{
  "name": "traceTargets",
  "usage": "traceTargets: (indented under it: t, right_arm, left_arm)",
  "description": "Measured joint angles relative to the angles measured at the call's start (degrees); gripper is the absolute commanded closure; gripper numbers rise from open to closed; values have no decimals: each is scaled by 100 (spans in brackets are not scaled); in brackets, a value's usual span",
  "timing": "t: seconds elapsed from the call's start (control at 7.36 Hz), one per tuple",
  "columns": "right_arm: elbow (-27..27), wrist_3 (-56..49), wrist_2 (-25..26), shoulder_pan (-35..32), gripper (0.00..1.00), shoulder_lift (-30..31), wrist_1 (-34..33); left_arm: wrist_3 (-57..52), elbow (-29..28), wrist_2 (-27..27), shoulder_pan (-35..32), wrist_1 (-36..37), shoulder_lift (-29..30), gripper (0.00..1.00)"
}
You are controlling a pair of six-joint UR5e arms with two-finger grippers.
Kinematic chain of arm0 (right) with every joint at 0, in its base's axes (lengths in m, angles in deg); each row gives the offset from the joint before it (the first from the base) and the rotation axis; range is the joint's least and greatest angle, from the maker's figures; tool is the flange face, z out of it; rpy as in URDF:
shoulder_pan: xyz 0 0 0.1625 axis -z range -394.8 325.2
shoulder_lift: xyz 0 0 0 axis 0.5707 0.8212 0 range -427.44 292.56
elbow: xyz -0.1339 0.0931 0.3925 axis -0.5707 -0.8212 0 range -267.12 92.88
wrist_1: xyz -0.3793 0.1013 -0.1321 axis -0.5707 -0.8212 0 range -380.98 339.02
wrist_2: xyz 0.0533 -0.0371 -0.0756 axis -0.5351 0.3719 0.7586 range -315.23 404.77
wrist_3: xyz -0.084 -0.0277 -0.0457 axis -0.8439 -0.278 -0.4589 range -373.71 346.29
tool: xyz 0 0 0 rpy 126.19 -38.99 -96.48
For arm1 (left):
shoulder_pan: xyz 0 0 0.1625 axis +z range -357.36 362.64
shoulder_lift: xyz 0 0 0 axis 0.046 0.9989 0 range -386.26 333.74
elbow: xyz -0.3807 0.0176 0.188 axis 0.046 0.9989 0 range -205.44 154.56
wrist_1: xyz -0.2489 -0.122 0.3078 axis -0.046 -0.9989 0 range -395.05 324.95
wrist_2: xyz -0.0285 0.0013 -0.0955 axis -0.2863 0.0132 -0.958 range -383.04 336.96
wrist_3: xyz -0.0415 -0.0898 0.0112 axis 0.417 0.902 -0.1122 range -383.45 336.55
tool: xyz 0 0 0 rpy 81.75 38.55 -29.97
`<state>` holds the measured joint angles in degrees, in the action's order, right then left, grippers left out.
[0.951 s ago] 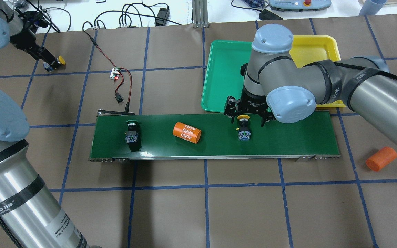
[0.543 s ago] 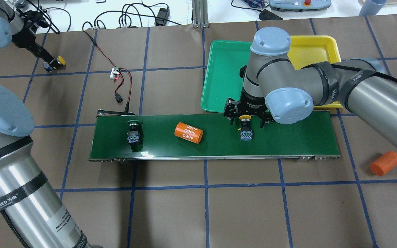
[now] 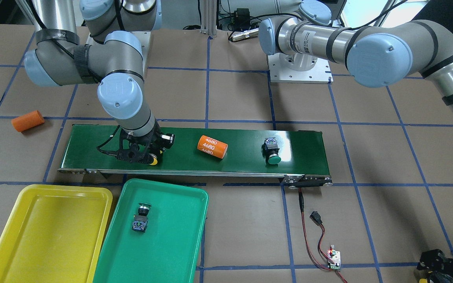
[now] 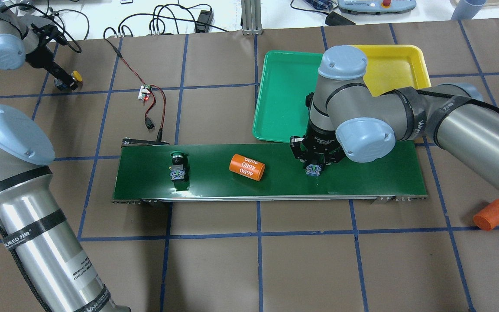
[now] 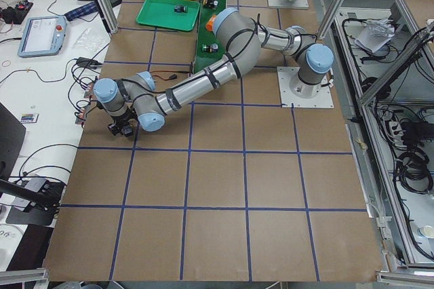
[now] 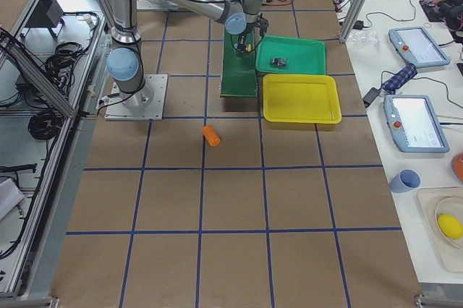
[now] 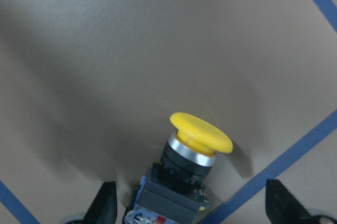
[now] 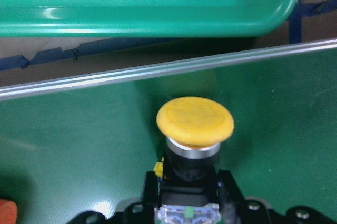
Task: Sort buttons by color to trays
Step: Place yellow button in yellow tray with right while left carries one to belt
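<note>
My right gripper (image 4: 313,167) is down on the dark-green conveyor belt (image 4: 362,173), shut on a yellow button (image 8: 195,120) lying on its side; the cap shows in the front view (image 3: 153,161). My left gripper (image 4: 62,81) is open at the table's far left corner, its fingers (image 7: 105,205) straddling the second yellow button (image 7: 200,132) without touching it. One green button (image 4: 177,167) rides the belt's left part. The other green button (image 3: 140,218) lies in the green tray (image 4: 280,95). The yellow tray (image 4: 399,65) beside it holds nothing.
An orange cylinder (image 4: 247,167) lies mid-belt between the green button and my right gripper. Another orange cylinder (image 4: 493,214) lies on the table at the right. A small circuit board with red-black wires (image 4: 145,92) sits beyond the belt's left end.
My right gripper's fingers have closed on the yellow button on the belt. The green button and orange cylinder on the belt shifted right. The loose orange cylinder rolled right. The left arm shifted slightly.
</note>
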<state>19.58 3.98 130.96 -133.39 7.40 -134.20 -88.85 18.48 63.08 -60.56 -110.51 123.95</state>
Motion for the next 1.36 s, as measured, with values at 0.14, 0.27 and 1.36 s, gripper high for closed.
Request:
traceTargets:
  t: [0.14,0.27,1.36]
  right_arm:
    - [-122,2,47,81,100,29,2]
    - [-353,-6,147,211,100,45,23]
    - [-1074,-2357,712,1788,100,-663,-1042]
  left_arm:
    - [39,-36,18,-3,-120,7,100]
    - [166,-53,29,-18,-358,-29,100]
    - [2967,1853,15,-721,-1765,-2130,100]
